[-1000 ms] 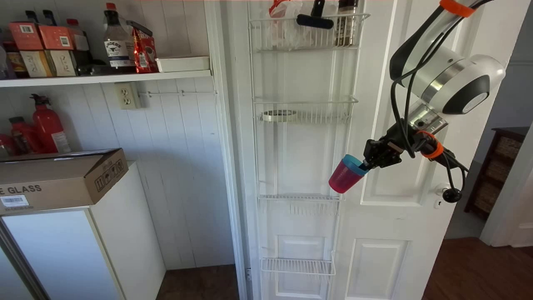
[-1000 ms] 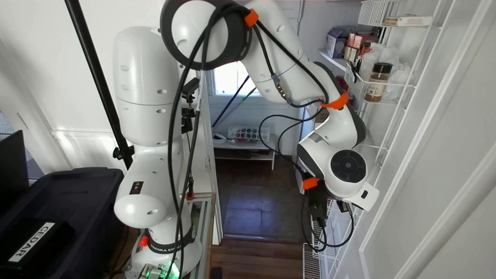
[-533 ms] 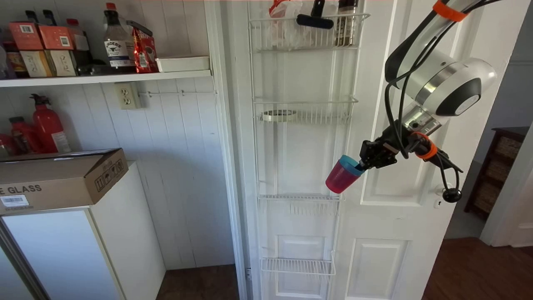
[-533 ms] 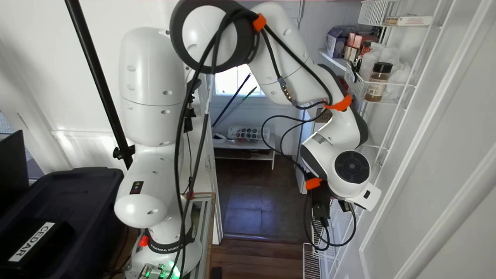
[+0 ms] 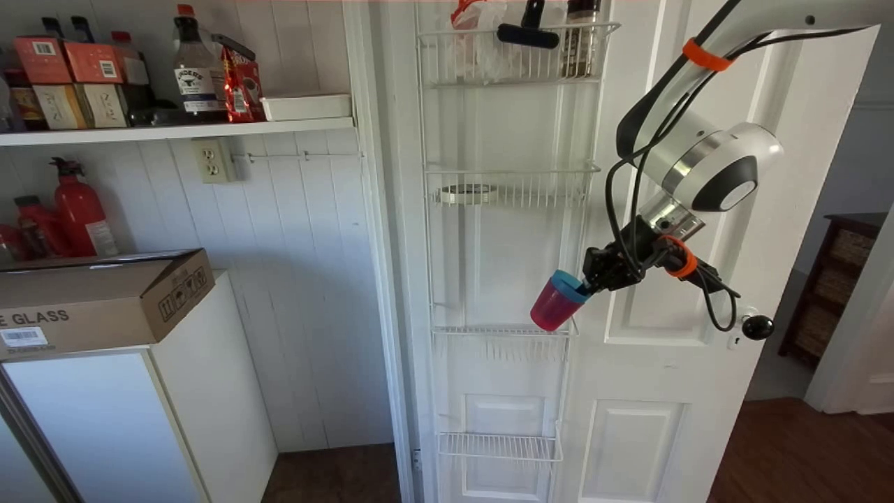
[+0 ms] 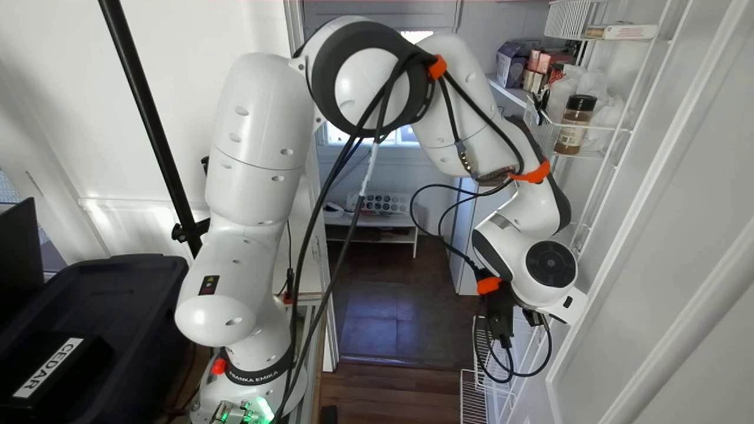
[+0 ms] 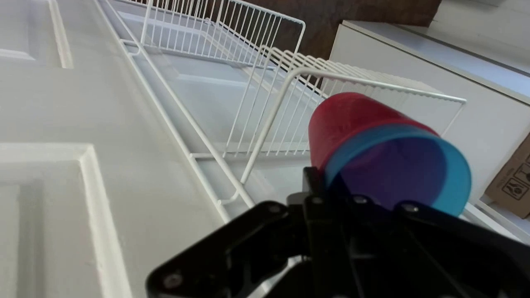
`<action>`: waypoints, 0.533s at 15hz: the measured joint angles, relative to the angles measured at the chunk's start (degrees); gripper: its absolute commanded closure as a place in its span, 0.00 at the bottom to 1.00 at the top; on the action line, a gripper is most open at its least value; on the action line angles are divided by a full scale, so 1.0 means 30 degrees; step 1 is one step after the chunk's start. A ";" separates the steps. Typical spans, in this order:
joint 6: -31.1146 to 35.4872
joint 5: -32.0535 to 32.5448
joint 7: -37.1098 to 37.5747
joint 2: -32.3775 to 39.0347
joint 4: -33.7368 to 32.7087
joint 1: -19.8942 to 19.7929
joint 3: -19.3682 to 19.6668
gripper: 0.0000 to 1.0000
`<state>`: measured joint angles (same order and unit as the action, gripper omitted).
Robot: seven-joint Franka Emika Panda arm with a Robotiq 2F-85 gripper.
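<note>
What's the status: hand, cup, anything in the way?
Hand shut on the cup, at its rim. Cup tilted, mouth toward hand. Wire shelf directly behind cup in wrist view; contact unclear.

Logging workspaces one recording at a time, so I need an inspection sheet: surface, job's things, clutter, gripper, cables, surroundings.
Surface: white wire rack on a white door.
Job's things: pink-red cup, blue-rimmed, held tilted; contact with the rack cannot be told.
Clutter: plastic bag, black tool and spice jar high on the rack; round item one tier below.
Gripper: closed on the cup's wall, one finger inside.
Cables: black, run along the arm under orange straps, loops hanging near the gripper.
Surroundings: fire extinguisher, cardboard box and a stocked wall shelf.
</note>
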<state>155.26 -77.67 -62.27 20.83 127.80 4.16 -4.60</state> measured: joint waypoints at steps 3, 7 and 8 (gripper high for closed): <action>0.0270 0.0492 0.0472 0.0729 -0.0546 0.0057 0.0022 0.99; 0.0682 0.1941 0.1724 0.1240 -0.0874 0.0281 0.0083 0.99; 0.0724 0.2346 0.2053 0.1306 -0.0930 0.0355 0.0103 0.70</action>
<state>157.43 -70.64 -56.11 24.75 125.01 5.22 -4.29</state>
